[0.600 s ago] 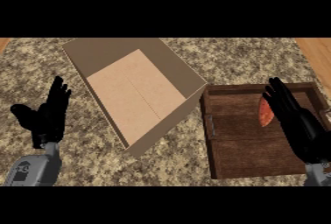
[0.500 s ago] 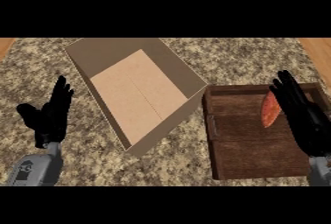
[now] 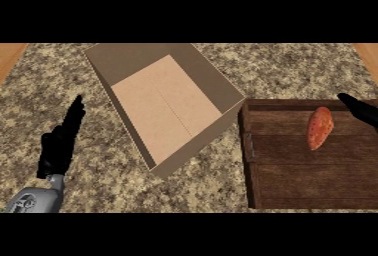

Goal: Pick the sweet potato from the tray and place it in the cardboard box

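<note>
An orange sweet potato (image 3: 320, 128) lies in the far part of the dark wooden tray (image 3: 295, 175) at the right. Only a bit of my right hand (image 3: 359, 108) shows at the right edge, just right of the sweet potato and apart from it. The open cardboard box (image 3: 164, 102) sits left of the tray, tilted diagonally and touching the tray's corner, with nothing inside. My left hand (image 3: 60, 143) rests at the lower left with straight fingers pointing up, well away from the box.
The counter top (image 3: 88, 185) is speckled stone. Wooden strips show at its far left (image 3: 10, 55) and far right (image 3: 367, 50) edges.
My right hand has moved right, off the sweet potato, and mostly out of view; the sweet potato now shows whole. The view has shifted, and the left hand is turned more edge-on.
</note>
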Motion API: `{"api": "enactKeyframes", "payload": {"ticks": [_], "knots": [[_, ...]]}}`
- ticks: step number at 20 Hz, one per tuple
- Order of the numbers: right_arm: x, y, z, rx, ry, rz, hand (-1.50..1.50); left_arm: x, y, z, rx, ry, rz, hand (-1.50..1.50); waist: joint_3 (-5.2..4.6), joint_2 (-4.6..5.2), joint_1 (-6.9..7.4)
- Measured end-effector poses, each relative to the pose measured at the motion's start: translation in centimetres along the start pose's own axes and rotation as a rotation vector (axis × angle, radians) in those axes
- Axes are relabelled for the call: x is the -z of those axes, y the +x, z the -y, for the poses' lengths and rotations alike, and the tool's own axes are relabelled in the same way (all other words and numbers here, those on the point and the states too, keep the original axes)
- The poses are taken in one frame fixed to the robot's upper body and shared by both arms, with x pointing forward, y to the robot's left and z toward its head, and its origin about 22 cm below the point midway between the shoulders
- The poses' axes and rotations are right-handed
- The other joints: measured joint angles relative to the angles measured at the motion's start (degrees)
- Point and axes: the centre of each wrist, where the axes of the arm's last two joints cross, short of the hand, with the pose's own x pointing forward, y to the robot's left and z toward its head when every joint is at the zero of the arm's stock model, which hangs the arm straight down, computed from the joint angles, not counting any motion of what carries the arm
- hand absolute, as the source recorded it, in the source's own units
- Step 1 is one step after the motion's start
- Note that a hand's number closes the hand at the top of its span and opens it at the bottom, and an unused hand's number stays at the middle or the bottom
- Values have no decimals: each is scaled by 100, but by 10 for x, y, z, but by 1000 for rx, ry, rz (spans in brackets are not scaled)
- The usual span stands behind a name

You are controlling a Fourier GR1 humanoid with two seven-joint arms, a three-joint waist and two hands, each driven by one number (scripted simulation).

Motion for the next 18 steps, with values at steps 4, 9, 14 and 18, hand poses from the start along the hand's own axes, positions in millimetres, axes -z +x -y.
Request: {"api": "enactKeyframes", "payload": {"ticks": [4, 9, 14, 18], "knots": [[2, -20, -8, -7, -109, 17, -150, -12, -2, 1, 33, -15, -10, 0, 16, -36, -31], [11, -17, 15, -244, 12, -8, -150, -17, -3, -2, 43, -15, -17, 0, 7, -65, -84], [24, 10, 38, -496, 209, -101, -150, -21, -2, -5, 47, -17, -25, 0, -4, -86, -100], [30, 34, 38, -662, 393, -228, -150, -20, -2, -5, 53, -21, -18, 0, -6, -73, -64]]}}
